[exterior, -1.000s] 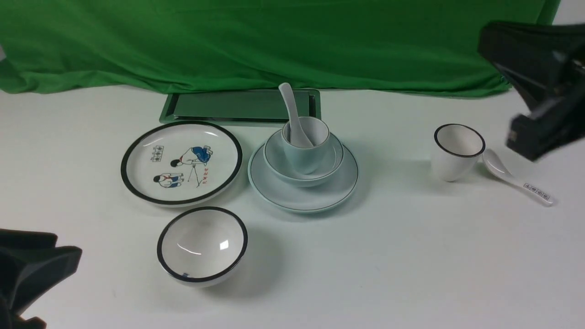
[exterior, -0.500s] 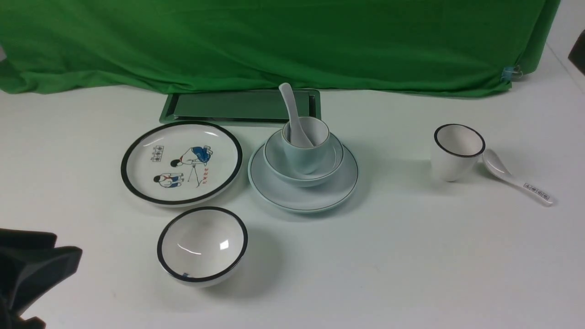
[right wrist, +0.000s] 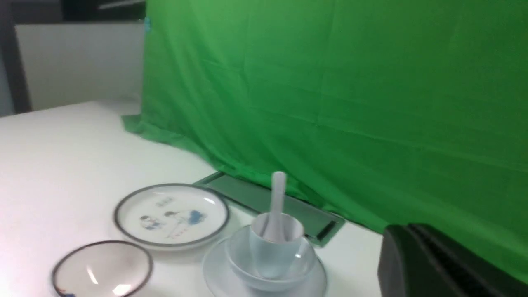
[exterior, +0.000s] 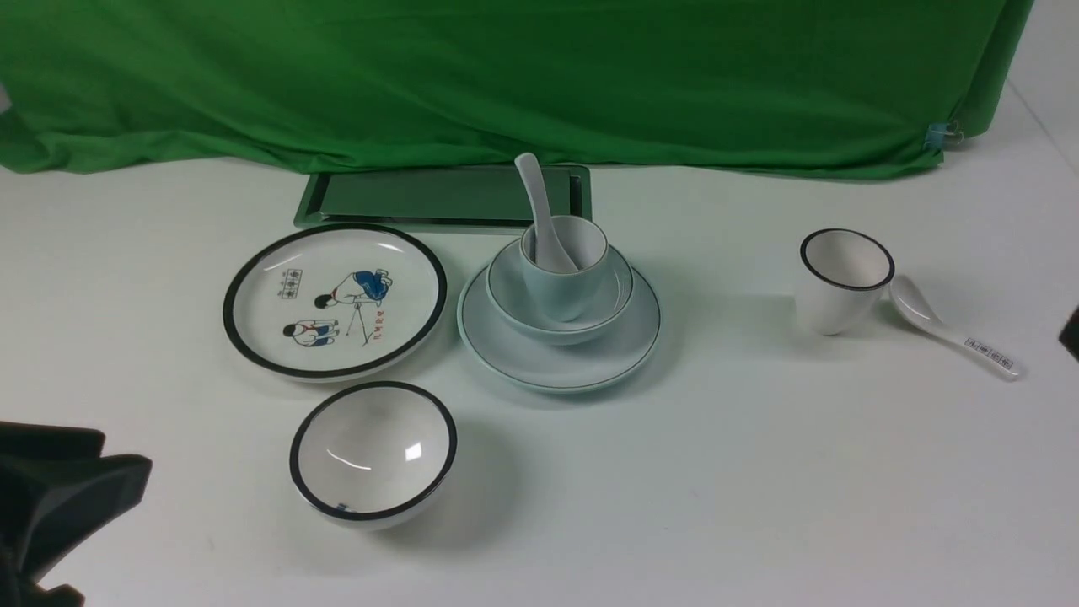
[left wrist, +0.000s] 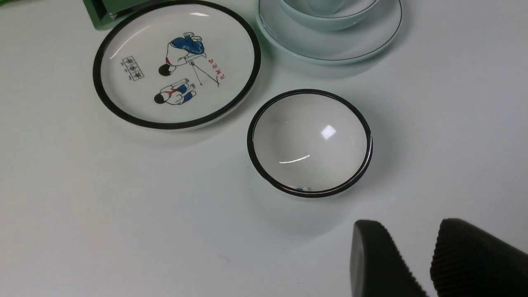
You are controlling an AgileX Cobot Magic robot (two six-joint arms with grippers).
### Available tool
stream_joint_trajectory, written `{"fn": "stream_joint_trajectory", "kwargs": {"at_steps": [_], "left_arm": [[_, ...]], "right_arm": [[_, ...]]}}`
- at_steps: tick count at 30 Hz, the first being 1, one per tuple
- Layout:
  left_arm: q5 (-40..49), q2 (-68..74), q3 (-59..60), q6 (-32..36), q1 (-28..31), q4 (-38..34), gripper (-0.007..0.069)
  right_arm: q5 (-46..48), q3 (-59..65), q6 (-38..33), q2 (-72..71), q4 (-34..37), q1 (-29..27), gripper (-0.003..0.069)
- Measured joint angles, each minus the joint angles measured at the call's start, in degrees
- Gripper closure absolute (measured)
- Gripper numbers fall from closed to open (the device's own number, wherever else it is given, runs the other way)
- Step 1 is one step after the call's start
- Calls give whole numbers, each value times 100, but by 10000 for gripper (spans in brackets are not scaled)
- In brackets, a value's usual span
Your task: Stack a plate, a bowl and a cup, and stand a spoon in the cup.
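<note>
The pale blue-green plate sits mid-table with the pale bowl on it and the pale cup in the bowl. The plain white spoon stands in the cup, its handle leaning back. The right wrist view shows the stack too: plate, bowl, cup, spoon. My left gripper is open and empty, well above the table at the near left. My right gripper looks shut and empty, far right of the stack; only a dark sliver shows in the front view.
A white cartoon plate with a black rim lies left of the stack. A white black-rimmed bowl sits in front of it. A white black-rimmed cup and a labelled spoon are at the right. A green tray lies behind.
My right arm has pulled away to the right, from beside the white cup almost out of the front view. The stack, the other dishes and the left arm have not moved.
</note>
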Motion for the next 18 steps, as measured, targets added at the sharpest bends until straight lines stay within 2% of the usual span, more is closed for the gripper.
{"fn": "stream_joint_trajectory", "kwargs": {"at_steps": [4, 11, 12, 14, 18], "left_arm": [[0, 0, 0, 0, 0, 0, 452], [0, 0, 0, 0, 0, 0, 442], [0, 0, 0, 0, 0, 0, 442], [0, 0, 0, 0, 0, 0, 440], [0, 0, 0, 0, 0, 0, 437]], "right_arm": [[-327, 1219, 464, -787, -60, -984, 650], [-122, 2256, 1453, -1829, -848, -2761, 650], [-96, 2263, 1453, -1855, -865, -2761, 650], [261, 2292, 1562, -2140, -962, -3202, 650], [923, 2298, 1584, -2375, -1017, -3547, 652]]}}
